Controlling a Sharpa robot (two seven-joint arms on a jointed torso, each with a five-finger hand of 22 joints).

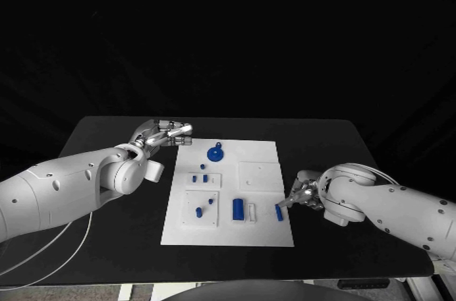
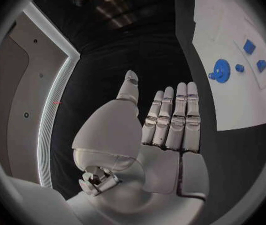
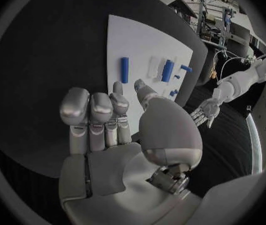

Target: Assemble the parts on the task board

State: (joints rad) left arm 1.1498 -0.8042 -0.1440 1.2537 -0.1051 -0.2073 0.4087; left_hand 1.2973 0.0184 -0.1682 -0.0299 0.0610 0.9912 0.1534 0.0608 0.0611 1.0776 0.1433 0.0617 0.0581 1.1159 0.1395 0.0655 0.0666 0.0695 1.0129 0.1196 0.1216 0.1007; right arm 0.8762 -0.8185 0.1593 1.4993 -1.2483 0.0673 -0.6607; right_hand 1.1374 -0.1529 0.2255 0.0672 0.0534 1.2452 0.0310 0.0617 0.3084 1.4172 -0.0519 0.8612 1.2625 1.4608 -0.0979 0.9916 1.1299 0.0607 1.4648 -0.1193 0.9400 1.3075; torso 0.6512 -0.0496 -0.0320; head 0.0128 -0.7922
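Board [image 1: 261, 182]: white plate lying flat mid-table, long sides running away from the robot; both hands sit off its edges.
Right fingers [image 3: 95, 116]: curled partway in, thumb apart from them, nothing held.
Right hand [image 1: 302, 194]: over the black table at the board's right edge, near corner; fingertips reach just to that edge.
Bar [image 1: 279, 212]: small blue piece lying flat on the board just inside the right edge, right beside the right fingertips; contact cannot be told.
Left fingers [image 2: 173, 117]: straight and side by side, thumb spread off, nothing held.
Left hand [image 1: 163, 135]: over bare table off the board's far-left corner, apart from the board.
Round part [image 1: 215, 154]: blue disc with a knob, near the board's far end, nearest piece to the left hand.
Block [image 1: 238, 208]: blue, lying flat in the near half, white slot just beside it.
Pegs [image 1: 199, 178]: small blue pair in the left middle panel.
Table [image 1: 114, 235]: black; wide bare strips left, right and beyond the board.
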